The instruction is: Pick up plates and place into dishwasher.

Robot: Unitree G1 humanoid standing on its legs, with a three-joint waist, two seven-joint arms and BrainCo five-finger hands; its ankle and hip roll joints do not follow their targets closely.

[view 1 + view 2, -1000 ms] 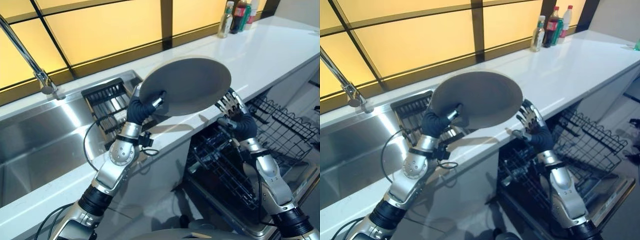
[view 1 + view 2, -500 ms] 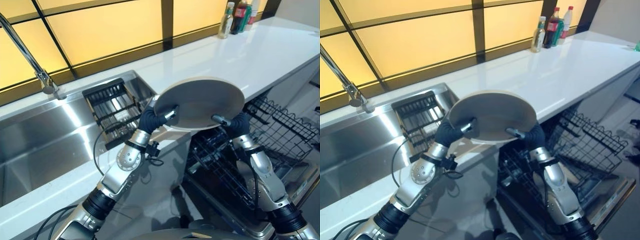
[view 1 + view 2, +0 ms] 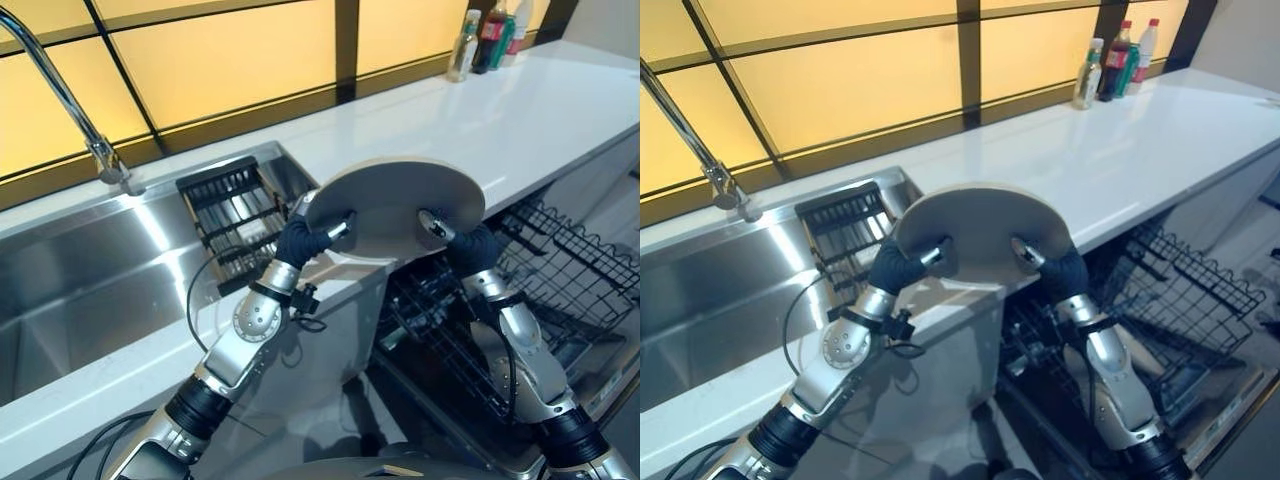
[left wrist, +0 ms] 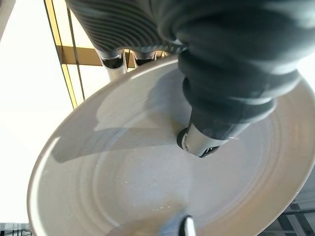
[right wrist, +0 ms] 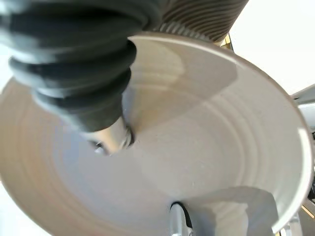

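A large round grey plate (image 3: 395, 200) hangs above the counter's front edge, its face tilted toward me. My left hand (image 3: 300, 238) is shut on its left rim, thumb on the face. My right hand (image 3: 468, 245) is closing on its right rim in the same way. In the left wrist view the thumb (image 4: 221, 98) presses the plate's face (image 4: 147, 187); the right wrist view shows the right hand's thumb (image 5: 83, 83) on the plate (image 5: 211, 137). The open dishwasher's black wire rack (image 3: 565, 265) lies below and to the right.
A steel sink (image 3: 90, 280) with a tall faucet (image 3: 55, 95) is at the left, holding a black drain rack (image 3: 230, 210). The white counter (image 3: 520, 110) runs to the right, with bottles (image 3: 490, 30) at its far end. A lower dishwasher rack (image 3: 440, 320) sits under the plate.
The plate came down from a raised position. My right hand, open beside it a second ago, is closing on its right rim. The view has shifted slightly.
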